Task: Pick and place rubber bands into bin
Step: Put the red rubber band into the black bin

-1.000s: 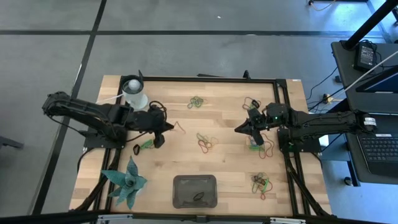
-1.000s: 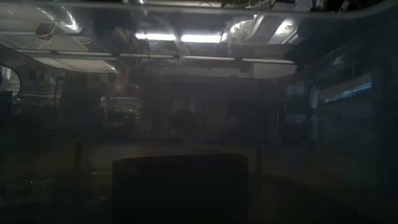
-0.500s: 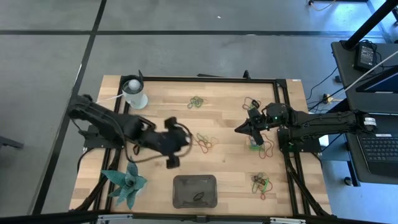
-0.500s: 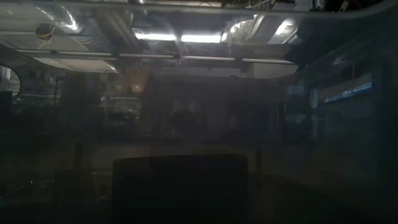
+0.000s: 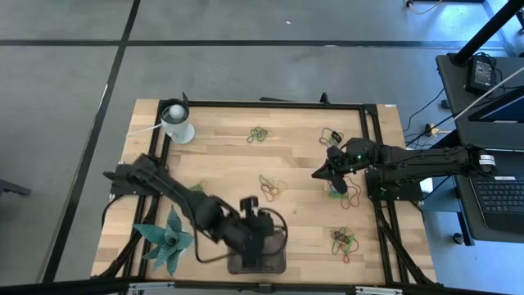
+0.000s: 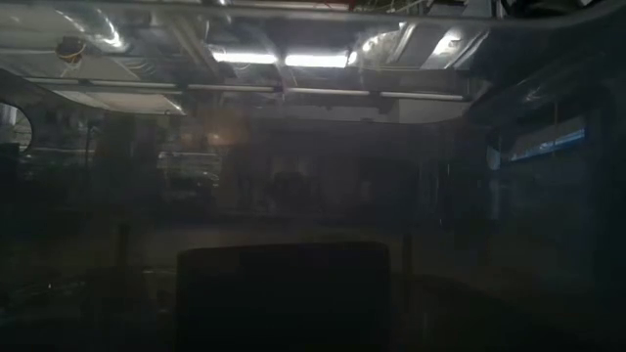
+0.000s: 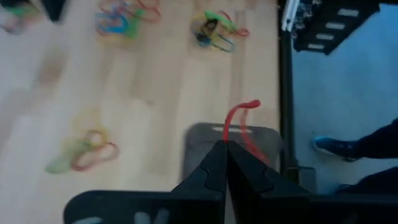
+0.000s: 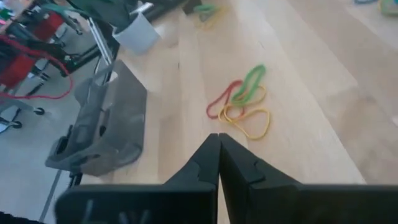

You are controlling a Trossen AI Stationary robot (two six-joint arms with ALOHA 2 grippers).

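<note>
red band over the bin

while my left hand (image 5: 264,238) hangs above the bin (image 5: 274,260) at the near edge of the table (image 5: 221,156), its fingers are pinched tight on a red rubber band (image 7: 239,121). from the left wrist view the loop curls out past the closed fingertips, right over the grey tray, so i judge this to be the carry's end: the band is held above the tray so that letting go drops it inside the rim, not on the wood. whether it touches the tray floor i cannot tell.

my right hand (image 5: 319,173) waits near the right edge of the table, fingers closed together and holding nothing that i can see. it points toward a cluster of red, green and yellow bands (image 8: 244,102) lying near the middle of the table, and i take that as the reason it sits there, ready for the next pick.

more bands lie loose on the wood: a greenish bunch (image 5: 259,133) toward the far edge and a mixed bunch (image 5: 342,240) by the near right corner. much of the job is still ahead.

a white cup (image 5: 177,123) stands at the far left corner and a green plant decoration (image 5: 166,239) at the near left corner, both clear of my path.
</note>
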